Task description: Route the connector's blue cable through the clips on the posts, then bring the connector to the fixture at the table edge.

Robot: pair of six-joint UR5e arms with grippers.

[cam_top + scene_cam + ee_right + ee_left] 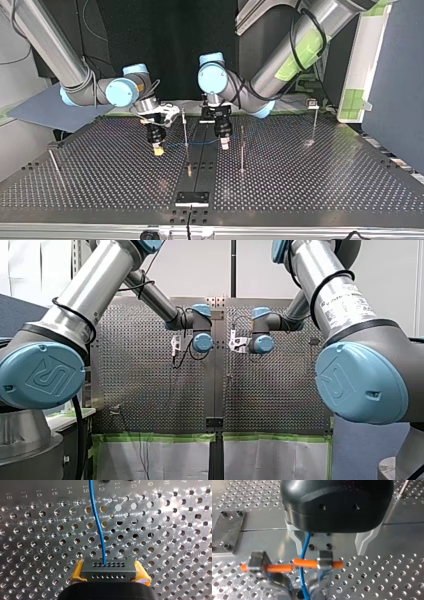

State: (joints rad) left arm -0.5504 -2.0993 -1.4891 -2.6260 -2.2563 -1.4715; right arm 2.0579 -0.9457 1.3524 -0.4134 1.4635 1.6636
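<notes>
My right gripper (109,572) is shut on the dark grey connector (108,568), its yellow pads pressed on both ends. The blue cable (98,525) leaves the connector's face and runs ahead over the perforated table. In the top view that gripper (158,149) hangs low at the left of a thin post (185,127), and the cable (200,144) stretches across to my left gripper (225,145). In the left wrist view my left gripper (330,551) stands open, with the cable (304,552) close to one finger (295,540). Just below it is a metal clip (325,560) with orange bars.
More thin posts stand on the table: one beside my left gripper (242,150), one at the top view's right (315,125), one leaning at its left (54,165). A black plate (192,198) lies on the centre seam near the front edge. A bolted plate (227,535) sits beside my left gripper.
</notes>
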